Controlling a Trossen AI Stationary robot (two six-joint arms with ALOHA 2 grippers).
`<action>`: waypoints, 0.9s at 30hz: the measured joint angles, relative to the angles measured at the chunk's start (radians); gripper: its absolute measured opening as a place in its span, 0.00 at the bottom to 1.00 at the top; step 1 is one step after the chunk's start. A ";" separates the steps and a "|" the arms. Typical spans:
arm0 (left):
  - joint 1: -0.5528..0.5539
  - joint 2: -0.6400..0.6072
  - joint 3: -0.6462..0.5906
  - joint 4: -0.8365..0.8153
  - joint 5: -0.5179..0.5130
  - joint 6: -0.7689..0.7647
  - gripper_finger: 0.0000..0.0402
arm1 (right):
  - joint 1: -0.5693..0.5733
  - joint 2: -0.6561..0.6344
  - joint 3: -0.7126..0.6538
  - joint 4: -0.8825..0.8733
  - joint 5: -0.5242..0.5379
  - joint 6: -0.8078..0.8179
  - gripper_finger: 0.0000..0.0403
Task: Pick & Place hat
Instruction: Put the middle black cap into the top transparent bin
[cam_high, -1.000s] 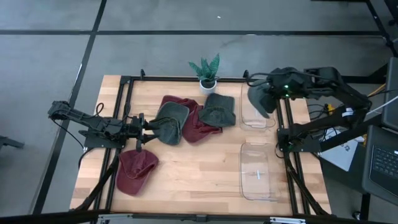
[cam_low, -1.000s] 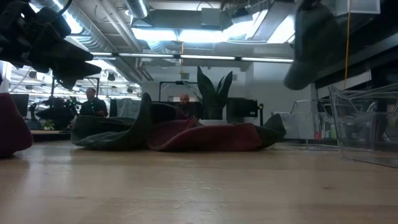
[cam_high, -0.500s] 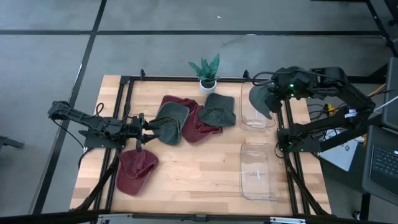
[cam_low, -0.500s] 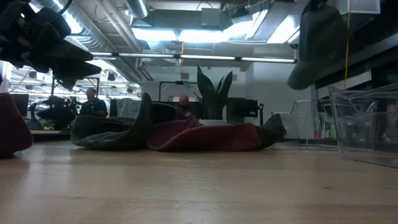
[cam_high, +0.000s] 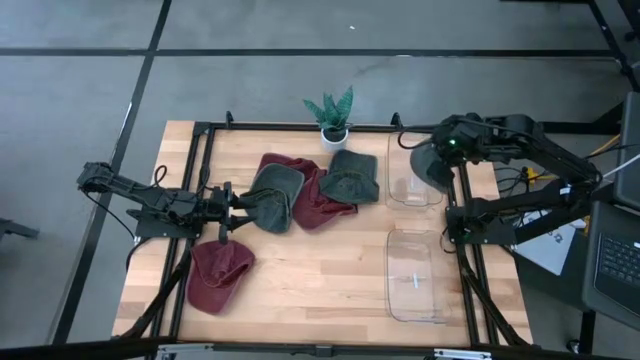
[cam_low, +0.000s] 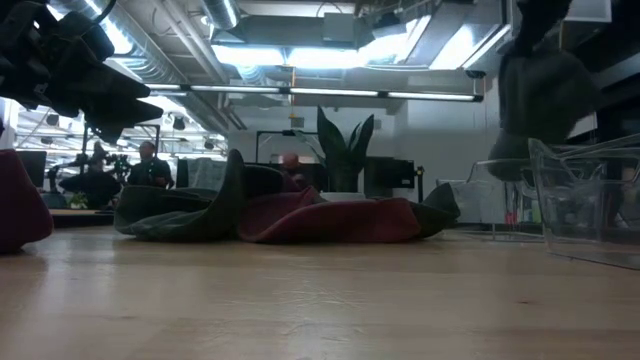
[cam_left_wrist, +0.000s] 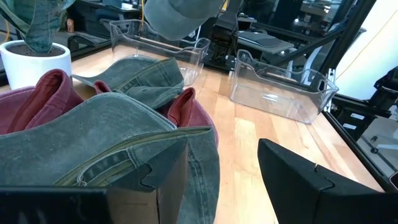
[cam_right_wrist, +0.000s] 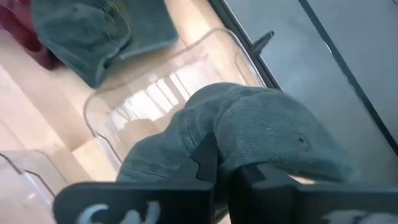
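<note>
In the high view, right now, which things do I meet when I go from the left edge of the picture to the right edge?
Left end effector with fingers apart, at the edge of a green hat → potted plant → second green hat → right end effector shut on a grey-green hat, over the far clear bin.

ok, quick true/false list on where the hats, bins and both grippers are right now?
1. The right gripper is shut on a grey hat above the far clear bin. True.
2. The near clear bin already holds a hat. False: no hat is in it.
3. The left gripper is open beside a grey hat on the table. True.
4. All hats on the table are grey. False: a red hat lies near the front left, another red one in the pile.
5. The potted plant stands at the table's front edge. False: it stands at the far edge.
</note>
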 joint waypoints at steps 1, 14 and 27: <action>0.000 0.000 0.000 0.000 0.000 0.000 0.48 | -0.008 -0.006 -0.014 0.000 -0.004 -0.002 0.03; 0.000 0.000 0.000 0.000 0.000 0.000 0.47 | -0.082 -0.081 -0.165 0.001 -0.038 -0.001 0.03; 0.000 0.000 0.000 0.000 0.000 0.000 0.47 | -0.087 -0.089 -0.200 0.019 -0.042 0.005 0.03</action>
